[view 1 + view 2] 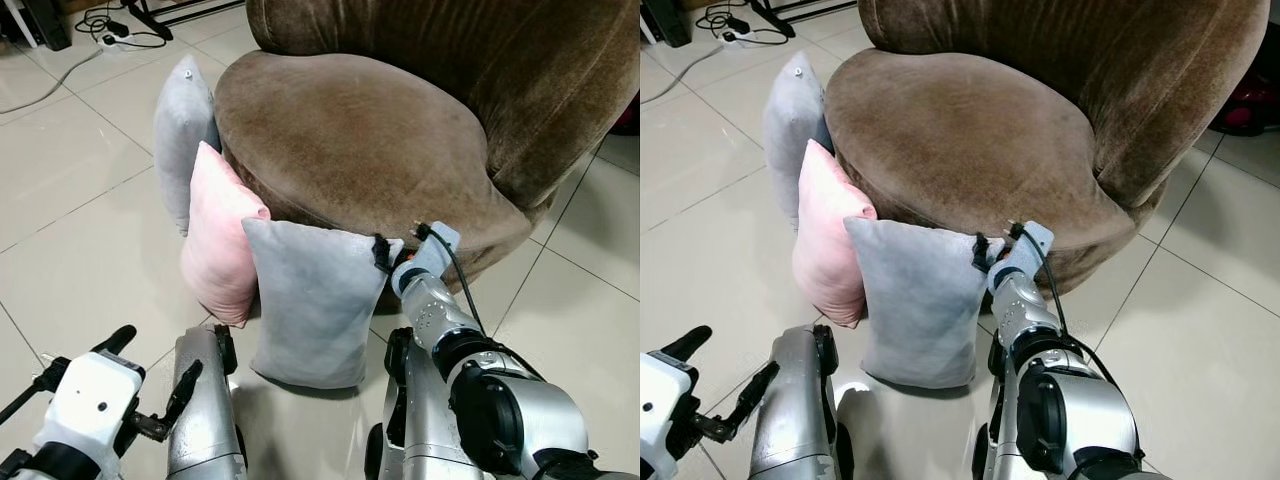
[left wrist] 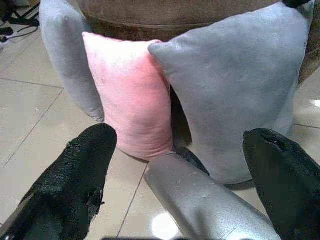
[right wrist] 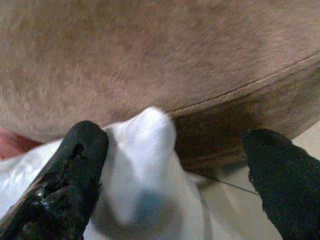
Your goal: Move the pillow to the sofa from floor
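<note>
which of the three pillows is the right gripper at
The nearest grey pillow, propped in front of the sofa: the right gripper, open, is at its top corner. The pink pillow and far grey pillow stand further left.

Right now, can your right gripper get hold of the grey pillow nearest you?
Probably yes. The right gripper is open at the top corner of the nearest grey pillow, one finger already touching the fabric. Nothing lies between them; the sofa is just behind.

grey pillow [image 1: 310, 300] upright on floor, against brown sofa [image 1: 350, 140]
</note>
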`<state>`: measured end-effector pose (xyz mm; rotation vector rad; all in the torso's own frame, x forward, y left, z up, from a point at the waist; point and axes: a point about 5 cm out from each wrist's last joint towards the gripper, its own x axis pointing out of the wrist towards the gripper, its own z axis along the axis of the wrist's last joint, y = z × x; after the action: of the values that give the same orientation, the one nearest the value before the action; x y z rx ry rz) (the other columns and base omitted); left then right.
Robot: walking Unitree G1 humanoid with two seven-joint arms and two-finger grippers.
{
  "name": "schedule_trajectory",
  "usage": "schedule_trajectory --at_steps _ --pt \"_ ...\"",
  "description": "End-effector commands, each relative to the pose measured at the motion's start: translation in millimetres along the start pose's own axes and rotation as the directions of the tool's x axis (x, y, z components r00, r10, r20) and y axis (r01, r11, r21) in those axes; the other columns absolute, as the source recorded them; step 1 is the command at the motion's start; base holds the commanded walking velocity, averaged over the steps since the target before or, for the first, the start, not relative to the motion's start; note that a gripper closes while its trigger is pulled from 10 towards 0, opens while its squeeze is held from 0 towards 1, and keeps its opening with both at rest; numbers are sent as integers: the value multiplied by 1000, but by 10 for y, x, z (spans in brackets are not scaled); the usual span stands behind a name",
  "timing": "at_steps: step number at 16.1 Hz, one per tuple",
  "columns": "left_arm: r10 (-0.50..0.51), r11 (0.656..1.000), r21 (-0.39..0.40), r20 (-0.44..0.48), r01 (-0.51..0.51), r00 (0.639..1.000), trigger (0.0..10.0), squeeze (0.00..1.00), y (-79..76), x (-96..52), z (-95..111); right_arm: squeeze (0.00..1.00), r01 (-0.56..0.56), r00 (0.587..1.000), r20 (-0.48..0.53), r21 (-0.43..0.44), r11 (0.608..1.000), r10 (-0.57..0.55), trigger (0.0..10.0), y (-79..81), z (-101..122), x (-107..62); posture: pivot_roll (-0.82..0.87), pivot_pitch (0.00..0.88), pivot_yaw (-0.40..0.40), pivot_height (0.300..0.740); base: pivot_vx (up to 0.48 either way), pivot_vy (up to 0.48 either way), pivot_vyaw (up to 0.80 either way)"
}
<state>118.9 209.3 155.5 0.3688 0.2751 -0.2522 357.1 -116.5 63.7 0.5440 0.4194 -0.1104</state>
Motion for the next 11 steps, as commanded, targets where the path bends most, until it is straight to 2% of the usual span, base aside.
schedule_trajectory --at_steps 1,3,5,6,7,8,9,10,11 --pt "-2 1000 -1 -1 2 1000 10000 0 -4 -31 11 0 -3 1000 -13 30 1000 3 10000 29 10 8 104 164 -56 445 0 0 0" --pt "-9 1000 -7 -3 9 1000 10000 0 -27 -23 5 0 -60 994 -82 78 995 67 10000 120 -149 -14 99 159 -53 445 0 0 0" --pt "-16 1000 -8 -2 16 1000 10000 0 -31 -11 4 0 -77 989 -120 83 994 87 10000 160 -283 -42 99 156 -48 445 0 0 0" --pt "-17 1000 -7 -1 17 1000 10000 0 -30 -7 6 0 -81 988 -126 66 994 89 9137 168 -325 -53 100 156 -46 445 0 0 0" --pt "-19 1000 -5 0 19 1000 10000 0 -28 -2 10 0 -90 988 -123 29 996 93 10000 180 -352 -62 103 155 -46 445 0 0 0" --pt "-19 1000 -4 1 19 1000 10000 0 -25 1 12 0 -94 989 -112 -4 996 93 10000 184 -345 -62 103 154 -45 445 0 0 0" --pt "-18 1000 2 2 18 1000 10000 0 -14 3 17 0 -109 994 -7 -153 982 109 10000 182 -179 -43 105 153 -44 445 0 0 0" --pt "-15 1000 4 3 15 1000 10000 0 -7 3 18 0 -129 990 36 -198 972 139 10000 195 -93 -37 107 152 -47 445 0 0 0" --pt "-11 1000 7 2 11 1000 10000 0 5 -1 16 1000 -176 973 98 -270 947 209 10000 224 81 -28 103 151 -48 445 0 0 0"
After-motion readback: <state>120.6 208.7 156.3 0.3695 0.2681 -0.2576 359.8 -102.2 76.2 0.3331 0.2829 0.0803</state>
